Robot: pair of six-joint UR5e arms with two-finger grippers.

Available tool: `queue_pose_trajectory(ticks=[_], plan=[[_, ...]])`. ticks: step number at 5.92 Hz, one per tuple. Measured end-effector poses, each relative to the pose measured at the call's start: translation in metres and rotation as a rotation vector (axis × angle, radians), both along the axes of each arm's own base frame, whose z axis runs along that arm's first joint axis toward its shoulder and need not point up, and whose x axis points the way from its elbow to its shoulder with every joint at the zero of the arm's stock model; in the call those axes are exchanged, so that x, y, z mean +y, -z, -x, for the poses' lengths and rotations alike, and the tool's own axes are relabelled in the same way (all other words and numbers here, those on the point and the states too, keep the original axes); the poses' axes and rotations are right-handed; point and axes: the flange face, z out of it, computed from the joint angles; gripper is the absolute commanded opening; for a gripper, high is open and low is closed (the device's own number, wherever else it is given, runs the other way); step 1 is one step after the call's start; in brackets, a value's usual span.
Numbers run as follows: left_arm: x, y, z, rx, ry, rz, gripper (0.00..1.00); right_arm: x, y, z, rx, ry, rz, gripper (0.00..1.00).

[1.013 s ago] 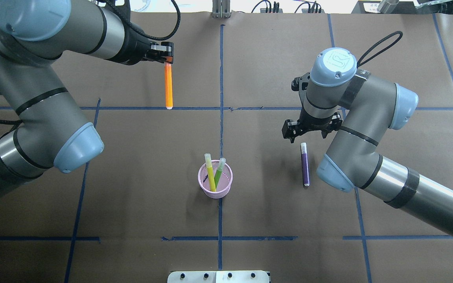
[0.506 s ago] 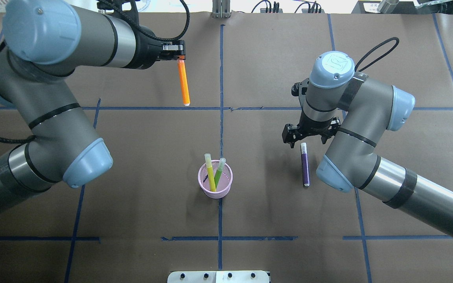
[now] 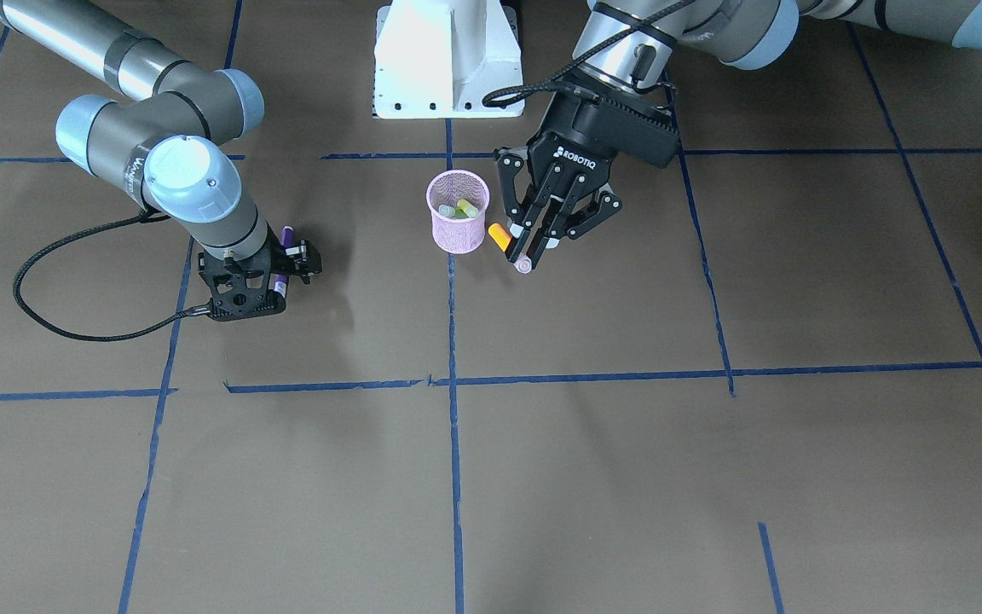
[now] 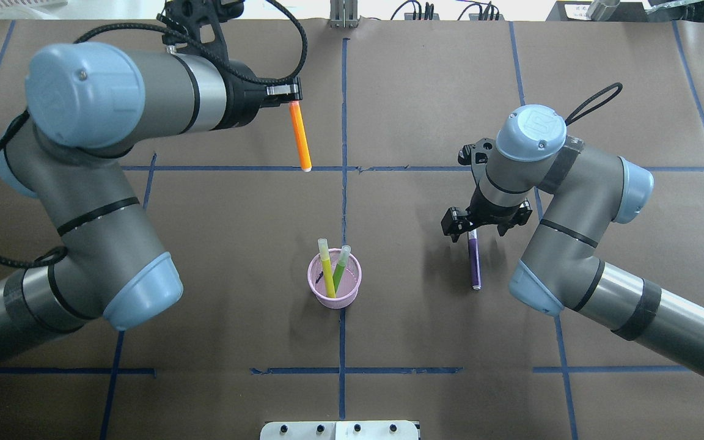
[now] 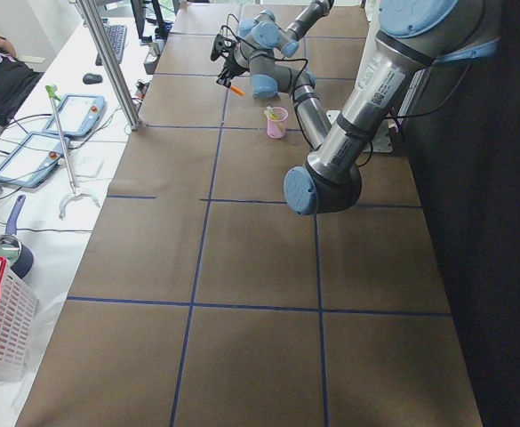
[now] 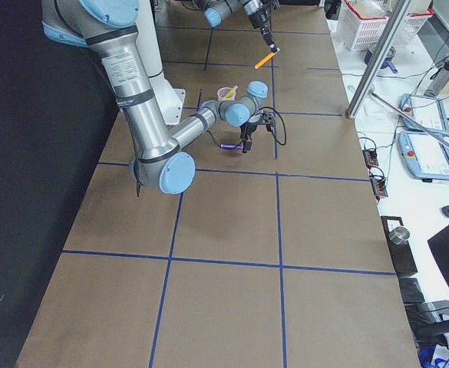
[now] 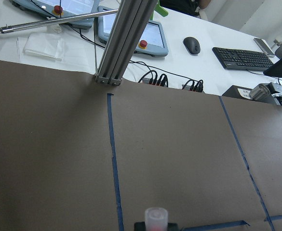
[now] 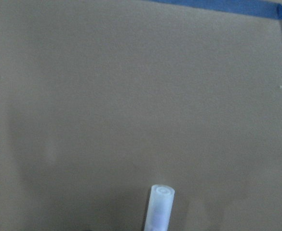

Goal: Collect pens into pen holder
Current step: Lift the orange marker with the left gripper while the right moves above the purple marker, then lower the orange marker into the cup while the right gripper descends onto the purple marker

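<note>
The left tool is clamping the orange pen by one end, its fingertips pressed together on it. It is holding the pen tilted and clear of the table. The pink pen holder is standing near the table's middle, with a yellow and a green pen leaning inside it. The right tool is sitting low over the capped end of the purple pen, which is lying flat on the table. Its fingers are wide apart, not gripping.
</note>
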Motion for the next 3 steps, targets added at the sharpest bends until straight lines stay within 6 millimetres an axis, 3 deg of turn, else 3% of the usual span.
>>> queue_pose_trajectory(ticks=[3], plan=[[0.045, -0.011, -0.010, 0.000, 0.047, -0.034, 0.00, 0.002, 0.002, 0.003, -0.010, -0.004, 0.000, 1.00]])
